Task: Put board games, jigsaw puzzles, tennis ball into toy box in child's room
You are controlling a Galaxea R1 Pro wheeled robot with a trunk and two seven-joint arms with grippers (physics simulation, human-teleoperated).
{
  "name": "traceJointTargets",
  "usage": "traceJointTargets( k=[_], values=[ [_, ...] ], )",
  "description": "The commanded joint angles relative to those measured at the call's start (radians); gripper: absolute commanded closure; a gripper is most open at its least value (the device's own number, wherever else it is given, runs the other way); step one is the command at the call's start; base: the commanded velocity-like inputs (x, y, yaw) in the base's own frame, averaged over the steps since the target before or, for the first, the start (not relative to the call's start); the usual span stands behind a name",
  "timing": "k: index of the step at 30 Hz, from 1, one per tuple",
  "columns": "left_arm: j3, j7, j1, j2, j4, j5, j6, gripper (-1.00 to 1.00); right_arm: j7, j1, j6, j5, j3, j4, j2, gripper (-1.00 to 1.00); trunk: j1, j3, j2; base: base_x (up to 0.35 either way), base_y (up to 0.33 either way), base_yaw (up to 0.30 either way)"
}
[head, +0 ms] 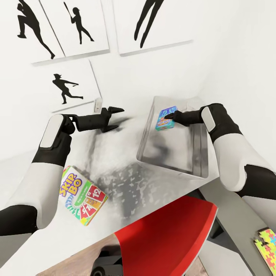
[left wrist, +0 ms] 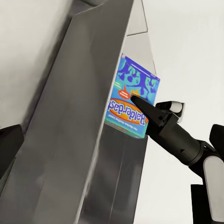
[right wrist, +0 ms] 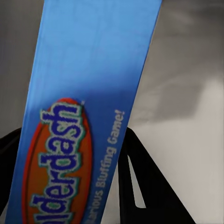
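My right gripper [head: 169, 116] is shut on a small blue Balderdash board game [head: 165, 118], holding it tilted on edge over the far part of the pale grey toy box [head: 173, 169]. The left wrist view shows that blue game [left wrist: 133, 100] beside the toy box wall [left wrist: 70, 140], with a dark fingertip [left wrist: 135, 99] on its face. In the right wrist view the game [right wrist: 84, 107] runs between the dark fingers [right wrist: 140, 186]. Left of the toy box, my left gripper [head: 114, 119] hovers open over the table [head: 126, 168]. The SKIP-BO board game [head: 82, 196] lies near the table's front left.
A red chair [head: 168, 234] stands at the table's front edge. A jigsaw puzzle [head: 268, 245] lies on a grey surface at the lower right. White walls with baseball-player prints [head: 71, 86] close off the far side.
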Motion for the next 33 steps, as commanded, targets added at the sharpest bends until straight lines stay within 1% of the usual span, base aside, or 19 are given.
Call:
traceJointTargets(
  k=[1,12,17,33],
  values=[
    [-0.002,0.010,-0.001,0.001,-0.001,0.011,0.000,-1.00,-0.003,-0.001,0.007,-0.010,-0.003,0.000,0.000,1.00,0.000,-0.003,-0.002,0.000,0.000,0.000],
    [-0.001,0.010,-0.018,-0.001,-0.001,0.013,0.000,-1.00,-0.004,-0.016,0.007,-0.009,-0.003,0.000,0.001,1.00,0.000,-0.021,-0.002,0.000,0.000,0.000],
    [0.000,0.011,-0.028,-0.006,-0.001,0.013,0.000,-1.00,-0.004,-0.021,0.007,-0.009,-0.003,0.000,0.001,1.00,0.000,-0.028,-0.002,0.000,0.000,0.000],
    [-0.001,0.011,-0.040,-0.013,-0.001,0.014,0.000,-1.00,-0.003,-0.037,0.008,-0.008,-0.002,-0.001,-0.001,1.00,0.000,-0.033,-0.002,0.000,0.000,0.000]
  ],
)
